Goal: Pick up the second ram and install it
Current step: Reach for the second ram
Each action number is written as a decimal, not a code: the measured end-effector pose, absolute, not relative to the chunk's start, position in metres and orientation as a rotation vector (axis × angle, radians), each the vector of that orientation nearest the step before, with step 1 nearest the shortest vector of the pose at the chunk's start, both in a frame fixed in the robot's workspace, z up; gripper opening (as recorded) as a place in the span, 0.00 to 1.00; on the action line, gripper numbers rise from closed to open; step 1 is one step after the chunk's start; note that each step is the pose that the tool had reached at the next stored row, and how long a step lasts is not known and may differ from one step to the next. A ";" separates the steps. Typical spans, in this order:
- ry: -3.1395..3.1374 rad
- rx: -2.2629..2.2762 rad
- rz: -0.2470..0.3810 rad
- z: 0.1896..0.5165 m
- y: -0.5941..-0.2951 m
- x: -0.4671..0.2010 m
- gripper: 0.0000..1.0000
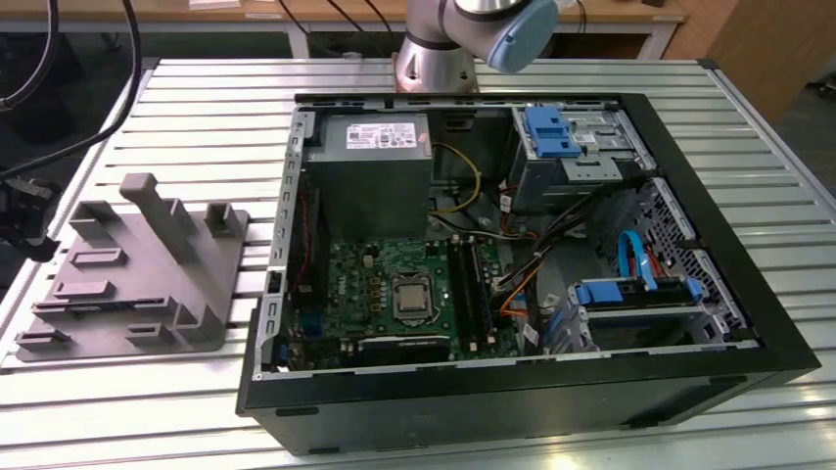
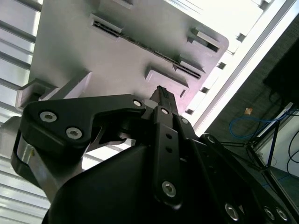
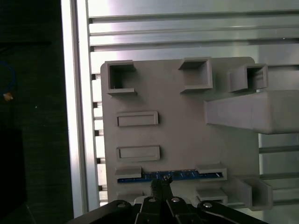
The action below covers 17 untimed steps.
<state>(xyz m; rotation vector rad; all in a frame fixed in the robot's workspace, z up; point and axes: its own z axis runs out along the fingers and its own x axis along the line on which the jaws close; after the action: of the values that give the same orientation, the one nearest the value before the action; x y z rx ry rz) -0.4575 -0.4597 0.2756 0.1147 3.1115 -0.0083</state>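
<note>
My gripper (image 3: 161,185) hangs above the tray (image 3: 187,135) with its fingers closed tip to tip, holding nothing. The ram (image 3: 187,176) stands on edge in a tray slot below my fingertips, apart from them. The tips line up near its mid-length.

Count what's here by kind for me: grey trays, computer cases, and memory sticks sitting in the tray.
Grey tray: 1
Open computer case: 1
Memory stick in the tray: 1
Total: 3
</note>
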 end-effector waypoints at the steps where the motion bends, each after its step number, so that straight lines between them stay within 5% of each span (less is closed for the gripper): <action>1: 3.112 0.115 -0.008 0.274 -0.460 -0.457 0.10; 17: 3.112 0.115 -0.010 0.255 -0.477 -0.448 0.10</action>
<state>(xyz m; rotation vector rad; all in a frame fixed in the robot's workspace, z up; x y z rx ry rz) -0.4477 -0.4773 0.2551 0.1146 3.1115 -0.0103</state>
